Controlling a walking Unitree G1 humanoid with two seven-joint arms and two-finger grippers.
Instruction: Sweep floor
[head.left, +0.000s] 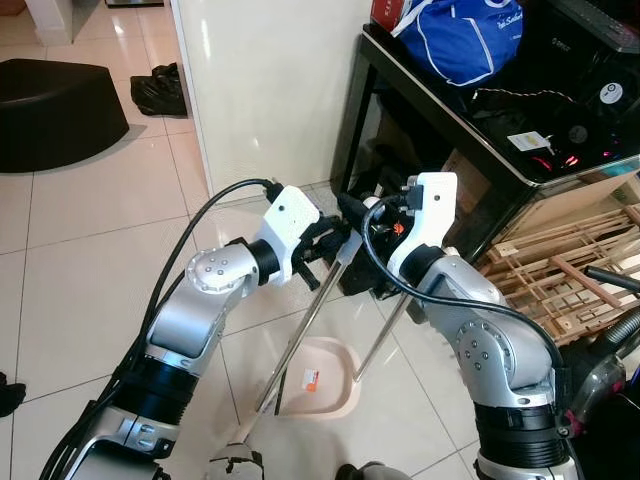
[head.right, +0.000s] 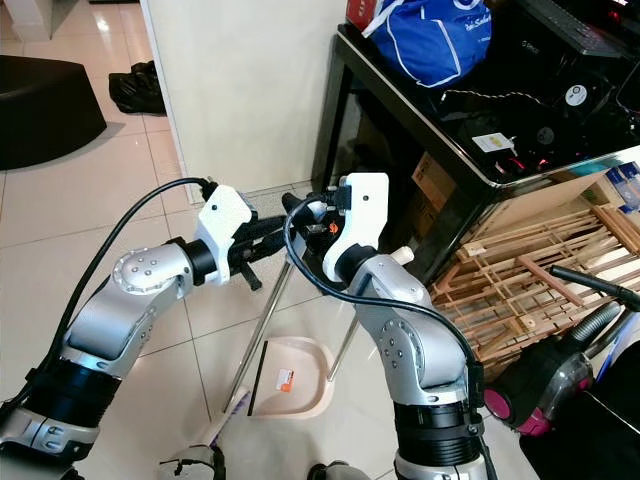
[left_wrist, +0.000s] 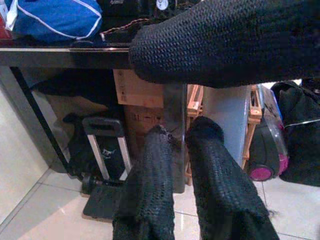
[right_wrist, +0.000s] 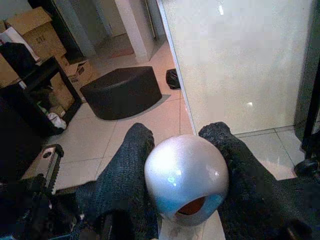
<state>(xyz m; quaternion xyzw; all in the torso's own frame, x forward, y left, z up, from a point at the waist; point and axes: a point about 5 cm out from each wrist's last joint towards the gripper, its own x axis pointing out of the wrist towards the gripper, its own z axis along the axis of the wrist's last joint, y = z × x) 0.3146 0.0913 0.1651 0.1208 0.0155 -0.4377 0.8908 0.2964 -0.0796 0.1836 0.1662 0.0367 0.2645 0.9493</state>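
open floor (head.left: 90, 230) on the left | wall (head.left: 270, 90) ahead | black table (head.left: 440, 110) and wooden rack (head.left: 560, 270) block the right

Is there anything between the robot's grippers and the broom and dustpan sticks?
No. The left gripper is empty beside the broom handle, and the right gripper is shut on the top of the broom handle. The pink dustpan rests on the tiled floor below.
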